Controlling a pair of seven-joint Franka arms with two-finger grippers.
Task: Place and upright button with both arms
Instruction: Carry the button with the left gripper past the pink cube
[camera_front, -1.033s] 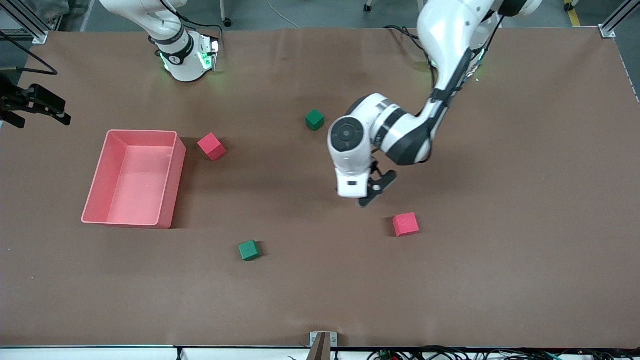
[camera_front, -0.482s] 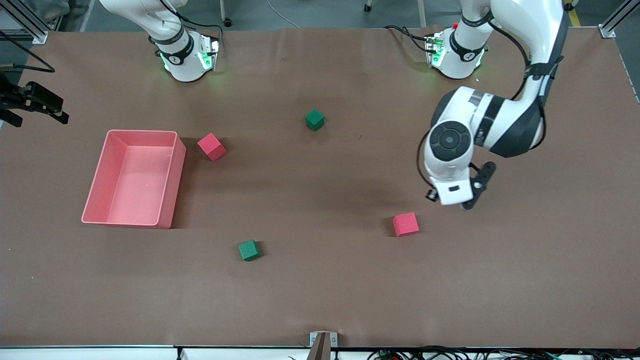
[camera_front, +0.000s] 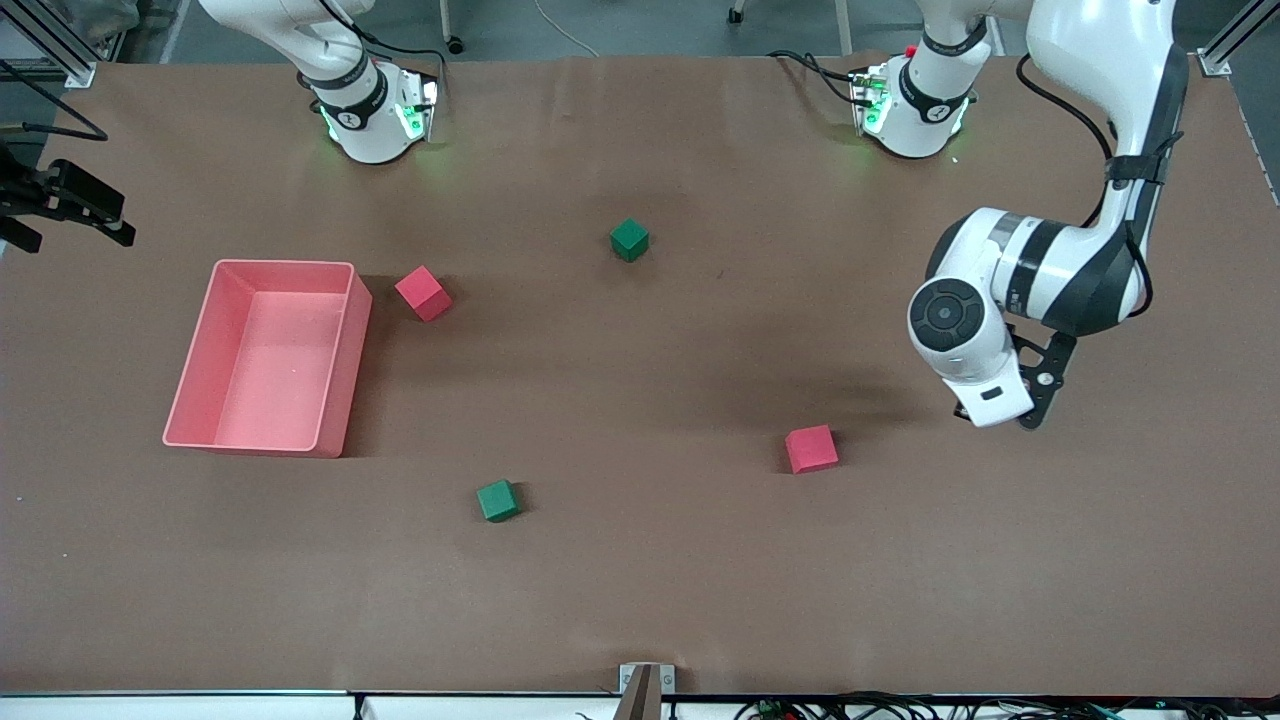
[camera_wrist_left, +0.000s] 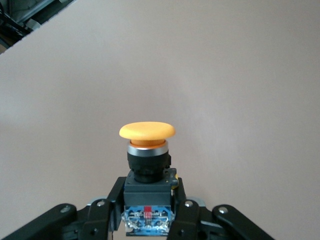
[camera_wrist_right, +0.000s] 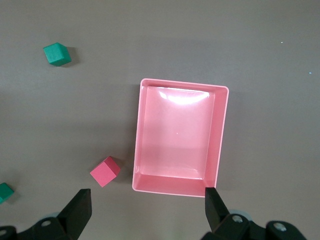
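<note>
The button (camera_wrist_left: 147, 150) has a round orange cap over a black blocky body, and it shows only in the left wrist view. My left gripper (camera_wrist_left: 148, 194) is shut on that body, cap pointing away from the wrist. In the front view the left gripper (camera_front: 1030, 408) hangs over bare table, toward the left arm's end from a red cube (camera_front: 811, 448). My right gripper (camera_wrist_right: 146, 196) is open and holds nothing, high above the pink bin (camera_wrist_right: 220, 135).
The pink bin (camera_front: 265, 441) stands toward the right arm's end with a red cube (camera_front: 422, 292) beside it. One green cube (camera_front: 629, 239) lies mid-table, and another (camera_front: 497, 500) lies nearer the front camera. Brown table stretches under the left gripper.
The left arm has swung from over the table's middle toward its own end, carrying the button. The right gripper has hardly moved.
</note>
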